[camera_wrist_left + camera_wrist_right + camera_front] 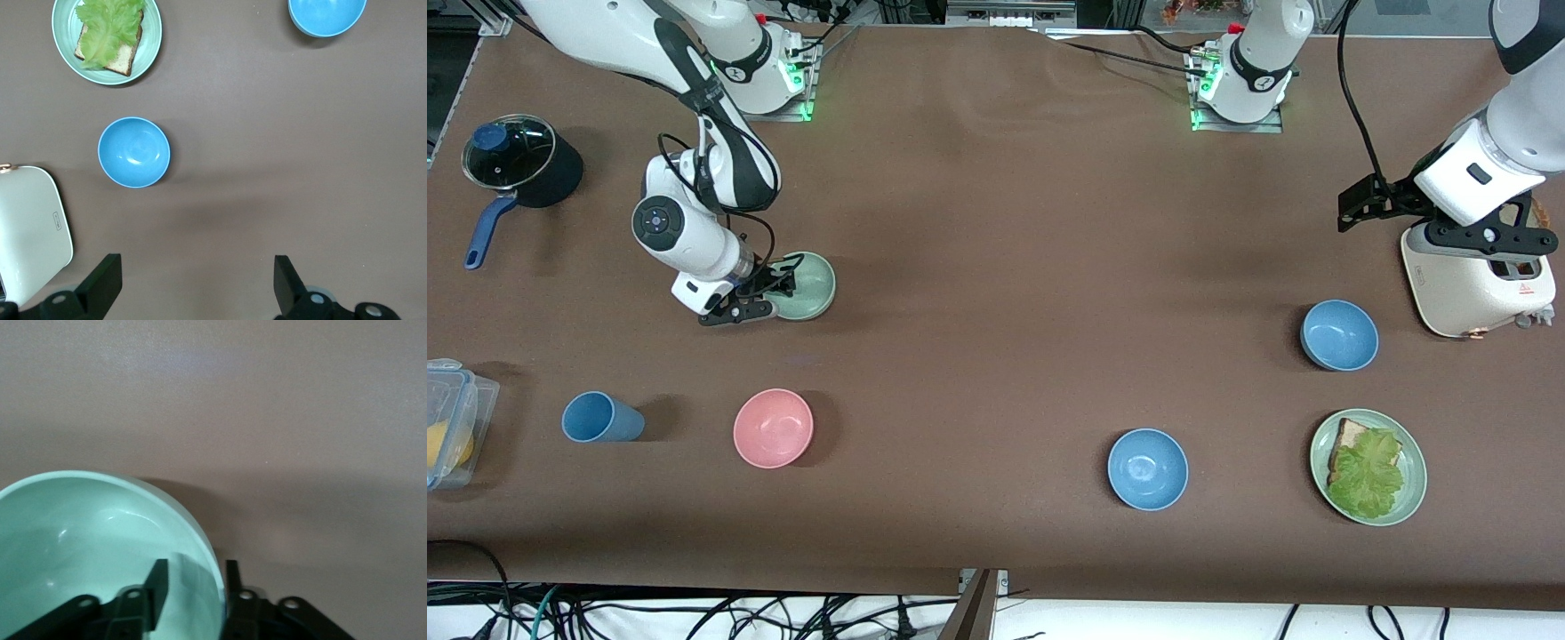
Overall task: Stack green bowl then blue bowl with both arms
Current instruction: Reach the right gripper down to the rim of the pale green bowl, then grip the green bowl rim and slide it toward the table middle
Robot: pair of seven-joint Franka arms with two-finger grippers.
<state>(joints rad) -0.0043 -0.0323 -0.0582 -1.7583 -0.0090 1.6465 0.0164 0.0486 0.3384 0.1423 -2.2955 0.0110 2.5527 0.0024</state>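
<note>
Right hand (775, 283) straddles the rim of the green bowl (809, 286), one finger inside, one outside, bowl on the worktop (996, 267) near the right arm's end. Left hand (193, 283) hangs apart, empty, over bare worktop near the toaster (1476, 276); nearest blue bowl (1339, 335) untouched.

Mint-green bowl (807, 285), two sky-blue bowls (1148, 468), pink bowl (773, 428), brown table (1005, 222).

Front view looks down from high across the tabletop (996, 267); both wrist views look straight down, the right's closest.
</note>
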